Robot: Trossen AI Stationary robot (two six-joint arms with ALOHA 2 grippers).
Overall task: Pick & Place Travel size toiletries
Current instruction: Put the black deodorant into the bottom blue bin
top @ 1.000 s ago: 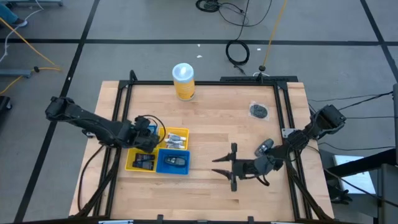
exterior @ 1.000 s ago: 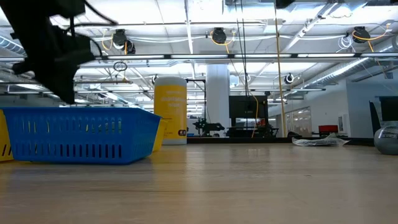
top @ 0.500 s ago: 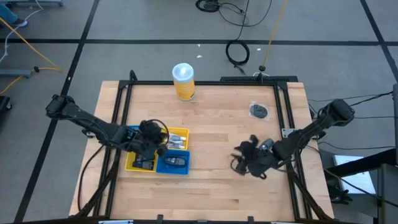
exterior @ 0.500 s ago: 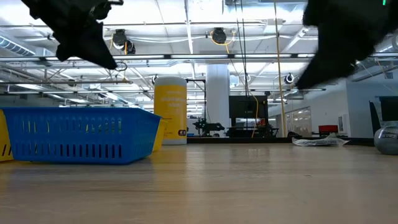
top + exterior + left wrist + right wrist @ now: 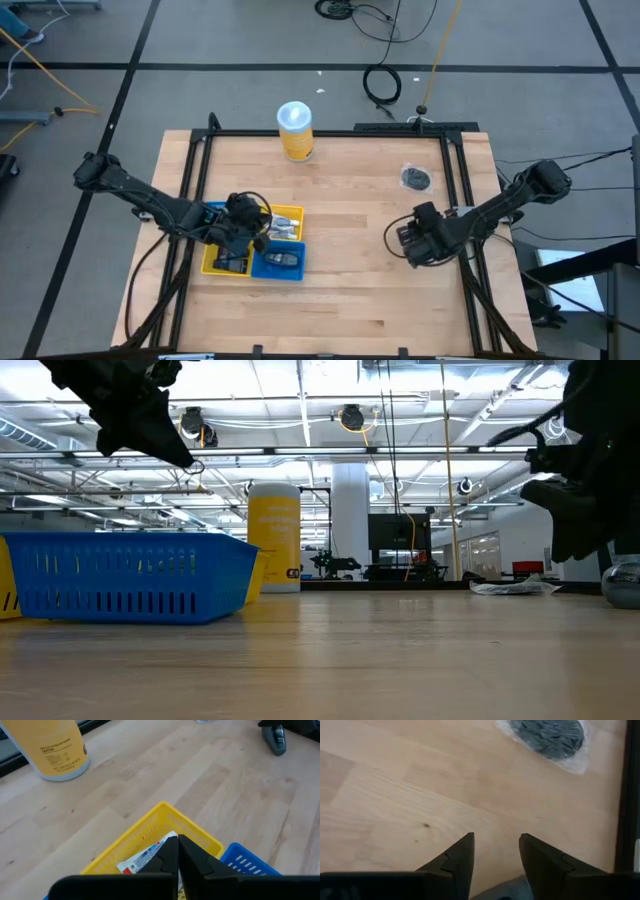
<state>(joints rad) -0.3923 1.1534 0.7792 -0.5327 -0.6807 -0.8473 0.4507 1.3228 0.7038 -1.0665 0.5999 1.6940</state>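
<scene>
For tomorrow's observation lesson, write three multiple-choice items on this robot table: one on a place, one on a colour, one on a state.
1. Where does the wrapped dark toiletry lie?
A. in the blue tray
B. on bare wood near the table's far right corner
C. beside the canister

2. What colour is the canister body?
A. yellow
B. red
C. green

3. How does the left claw stand?
A. wide open
B. shut on the canister
C. shut, holding nothing, above the yellow tray

Answers:
1 B, the high view shows it alone on wood there.
2 A, yellow with a white lid.
3 C, the left wrist view shows its fingers pressed together over the tray.
</scene>
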